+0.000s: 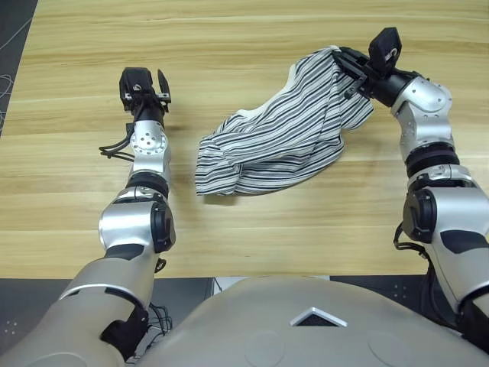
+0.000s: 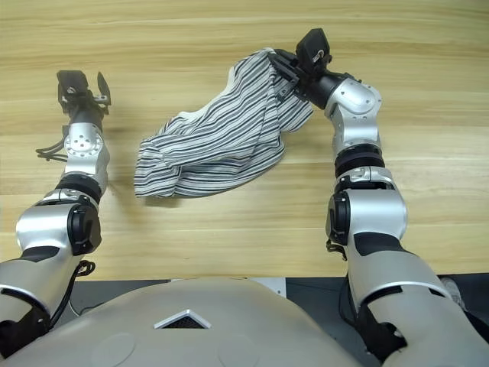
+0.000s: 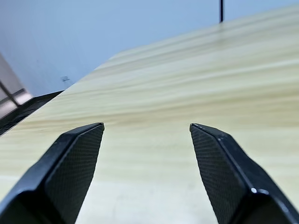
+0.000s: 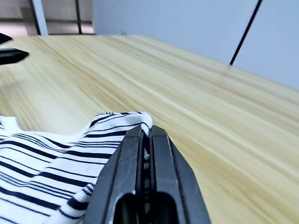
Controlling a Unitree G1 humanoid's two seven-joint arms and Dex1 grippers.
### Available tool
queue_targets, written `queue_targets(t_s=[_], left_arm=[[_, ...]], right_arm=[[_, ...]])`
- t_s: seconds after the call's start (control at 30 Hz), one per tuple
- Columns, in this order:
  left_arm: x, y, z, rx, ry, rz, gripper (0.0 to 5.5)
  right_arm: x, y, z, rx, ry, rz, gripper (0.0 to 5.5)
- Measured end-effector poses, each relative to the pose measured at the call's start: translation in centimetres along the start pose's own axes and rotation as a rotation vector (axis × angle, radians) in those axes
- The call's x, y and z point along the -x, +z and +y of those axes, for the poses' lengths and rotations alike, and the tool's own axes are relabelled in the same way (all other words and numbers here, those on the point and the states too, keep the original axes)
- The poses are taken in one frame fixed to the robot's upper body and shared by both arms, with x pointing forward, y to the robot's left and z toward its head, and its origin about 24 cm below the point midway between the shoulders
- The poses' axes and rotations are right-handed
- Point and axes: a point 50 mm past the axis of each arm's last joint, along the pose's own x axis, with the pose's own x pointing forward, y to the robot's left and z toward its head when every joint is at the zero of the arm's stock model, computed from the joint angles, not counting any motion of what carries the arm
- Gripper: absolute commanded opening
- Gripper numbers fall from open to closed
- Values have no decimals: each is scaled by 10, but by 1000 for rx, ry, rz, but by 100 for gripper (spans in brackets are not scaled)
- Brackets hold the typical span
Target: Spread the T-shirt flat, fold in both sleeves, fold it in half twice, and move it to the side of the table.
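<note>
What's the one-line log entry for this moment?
stage: spread, T-shirt bunched | right tool: shut on T-shirt edge | left tool: open, empty, above table, left of T-shirt | folds: none done

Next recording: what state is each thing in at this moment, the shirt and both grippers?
T-shirt: bunched, not spread flat, one edge lifted off the table.
Right gripper: shut on the T-shirt's edge.
Left gripper: open, empty, apart from the T-shirt.

table [image 1: 229, 46] — light wood grain; floor [image 1: 15, 30] dark grey | wall [image 3: 93, 28] — pale blue-grey
</note>
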Motion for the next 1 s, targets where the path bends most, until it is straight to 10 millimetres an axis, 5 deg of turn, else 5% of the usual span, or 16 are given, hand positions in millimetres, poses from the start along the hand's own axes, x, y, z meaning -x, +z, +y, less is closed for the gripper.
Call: queue_targets(t_s=[0.2,0.43,0.53,0.73,1.0], left_arm=[[-1,46,0,-2,-310,-299,342],[34,76,8,-27,-812,-357,342],[41,76,8,-29,-893,-303,342],[47,62,4,-59,-995,-173,342],[38,35,-36,-53,-1187,115,342]], right_arm=[[36,-10,9,46,115,51,12],[99,-12,25,-99,318,38,12],[114,-7,15,-127,310,25,12],[132,-28,0,-254,230,60,12],[130,-39,-4,-265,210,84,12]])
